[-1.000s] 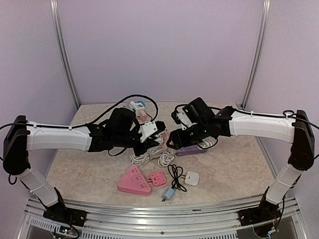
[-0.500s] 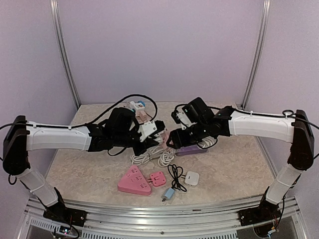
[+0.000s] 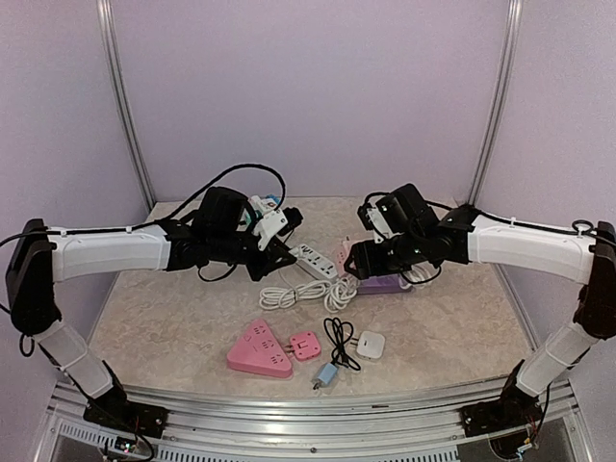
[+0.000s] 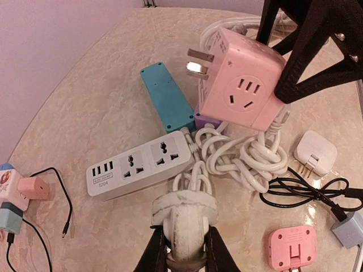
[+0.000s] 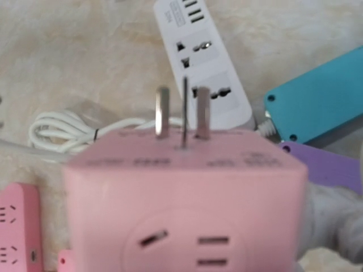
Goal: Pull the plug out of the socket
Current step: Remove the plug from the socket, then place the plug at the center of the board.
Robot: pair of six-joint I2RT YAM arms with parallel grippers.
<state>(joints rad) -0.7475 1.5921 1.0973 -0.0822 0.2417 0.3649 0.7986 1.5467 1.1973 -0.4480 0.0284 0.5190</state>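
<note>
My left gripper (image 4: 184, 245) is shut on a white plug (image 4: 181, 211) whose cord runs into a knotted white bundle (image 4: 249, 153). In the top view the left gripper (image 3: 276, 252) is left of the white power strip (image 3: 314, 260), which lies flat on the table (image 4: 139, 164). My right gripper (image 3: 358, 260) is shut on a pink cube socket (image 4: 241, 85), held above the table with its metal prongs bare (image 5: 187, 198). The white plug and the pink cube are apart, with the strip between them.
A teal strip (image 4: 167, 96) and a purple strip (image 3: 380, 284) lie beside the pink cube. Near the front edge are a pink triangular strip (image 3: 258, 348), a small pink adapter (image 3: 304, 344), a white adapter (image 3: 372, 344) and a black cable (image 3: 339, 337). Small chargers (image 3: 265, 204) sit at the back.
The two grippers were close together at mid-table. Now the left has drawn back left with the white plug and the right has moved right with the pink cube, so they are separated.
</note>
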